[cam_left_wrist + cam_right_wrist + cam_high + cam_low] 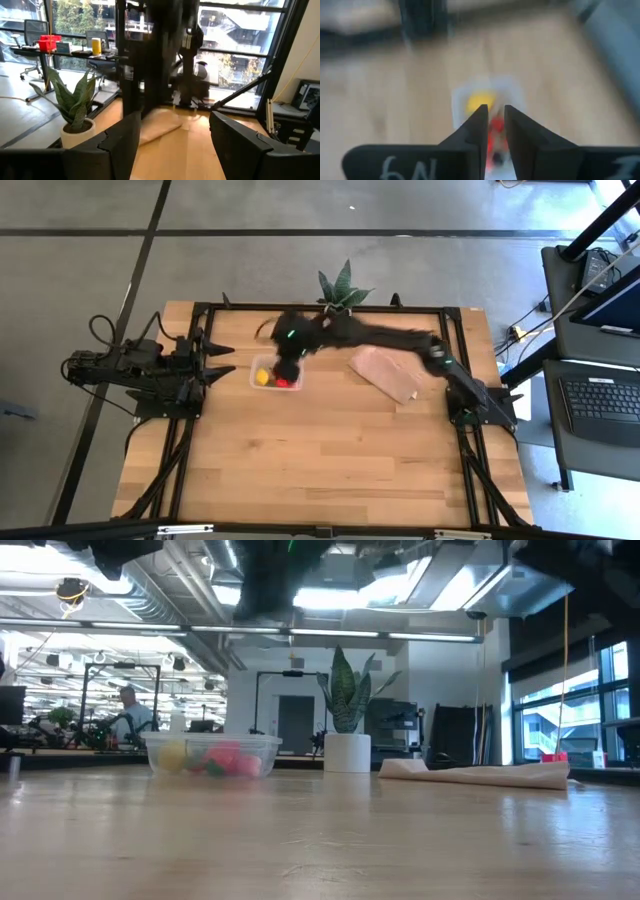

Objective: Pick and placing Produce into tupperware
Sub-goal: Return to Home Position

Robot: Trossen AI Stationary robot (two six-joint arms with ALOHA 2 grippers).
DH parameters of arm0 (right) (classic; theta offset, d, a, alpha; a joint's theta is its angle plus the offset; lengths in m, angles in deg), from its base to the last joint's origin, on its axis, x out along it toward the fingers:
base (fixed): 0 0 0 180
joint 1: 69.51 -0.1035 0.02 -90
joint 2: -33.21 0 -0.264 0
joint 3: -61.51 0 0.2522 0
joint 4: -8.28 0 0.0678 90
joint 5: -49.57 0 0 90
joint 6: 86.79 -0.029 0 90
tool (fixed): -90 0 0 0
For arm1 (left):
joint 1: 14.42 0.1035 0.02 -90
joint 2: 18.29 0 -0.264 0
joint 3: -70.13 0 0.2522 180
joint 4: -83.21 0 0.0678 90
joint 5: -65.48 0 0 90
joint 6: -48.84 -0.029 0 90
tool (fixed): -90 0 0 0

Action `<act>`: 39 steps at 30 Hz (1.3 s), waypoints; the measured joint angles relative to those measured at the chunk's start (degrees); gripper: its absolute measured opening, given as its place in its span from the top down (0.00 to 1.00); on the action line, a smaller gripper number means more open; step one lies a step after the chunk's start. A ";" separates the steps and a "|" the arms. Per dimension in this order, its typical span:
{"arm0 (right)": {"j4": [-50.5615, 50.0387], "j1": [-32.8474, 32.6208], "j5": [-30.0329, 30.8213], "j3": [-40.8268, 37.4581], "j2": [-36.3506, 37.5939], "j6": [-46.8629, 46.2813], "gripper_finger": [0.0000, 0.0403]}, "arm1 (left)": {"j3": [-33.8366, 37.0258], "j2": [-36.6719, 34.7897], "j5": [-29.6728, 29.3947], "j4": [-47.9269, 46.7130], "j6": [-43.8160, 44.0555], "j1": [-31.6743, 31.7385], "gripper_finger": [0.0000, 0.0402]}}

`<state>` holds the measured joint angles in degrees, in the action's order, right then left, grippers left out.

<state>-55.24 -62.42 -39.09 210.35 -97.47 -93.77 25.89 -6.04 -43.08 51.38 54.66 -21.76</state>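
Right gripper [494,120] fingers, slightly parted and empty, hang directly above the tupperware [489,100] holding the produce [479,102].

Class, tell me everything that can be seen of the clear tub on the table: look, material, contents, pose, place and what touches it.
The tub is a small rectangular container with rounded corners, apparently clear plastic, with no lid on it. It sits upright and flat on the wooden table, toward the far edge, in front of the potted plant and beside the tan sheet. Inside lie a yellow piece and red pieces. The right pincer is above it, fingers slightly apart and holding nothing.
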 joint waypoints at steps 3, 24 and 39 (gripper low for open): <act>1.16 0.24 5.19 -0.04 7.10 2.73 0.84 | 0.00 -0.02 -0.01 1.63 -0.02 0.00 0.43; -10.58 4.76 20.85 -3.85 35.50 12.19 0.84 | 0.00 0.00 -11.71 12.81 -10.43 0.06 0.43; 29.47 14.58 20.71 -68.85 73.04 11.87 0.84 | 0.00 -0.02 -20.25 12.70 -13.99 0.04 0.43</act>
<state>-25.77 -47.84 -18.38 141.50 -24.43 -81.90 25.89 -6.06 -63.33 64.07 40.67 -21.71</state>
